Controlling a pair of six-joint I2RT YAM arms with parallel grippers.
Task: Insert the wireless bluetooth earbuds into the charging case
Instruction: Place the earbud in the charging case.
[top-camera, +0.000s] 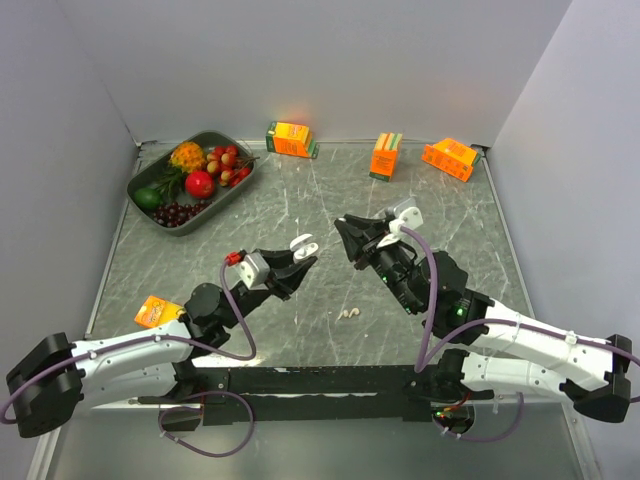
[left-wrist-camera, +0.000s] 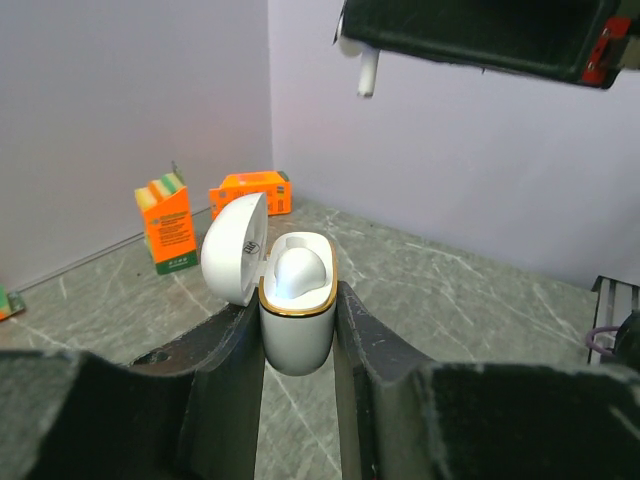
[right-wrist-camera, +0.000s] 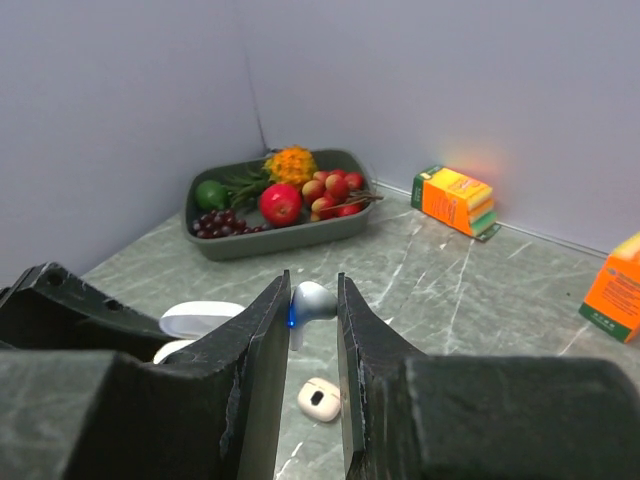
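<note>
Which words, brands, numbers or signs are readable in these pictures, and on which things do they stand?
None is readable.
Back cartons: print too small and blurred.
Near carton: print too small and blurred.
Case lid: small dark mark inside, too blurred to read.

Soft, even light from above left only faint shadows on the grey table (top-camera: 300, 200), the orange carton (right-wrist-camera: 455, 200) bloomed overexposed along its top edge, and the dark foreground of both wrist views was blurred.
</note>
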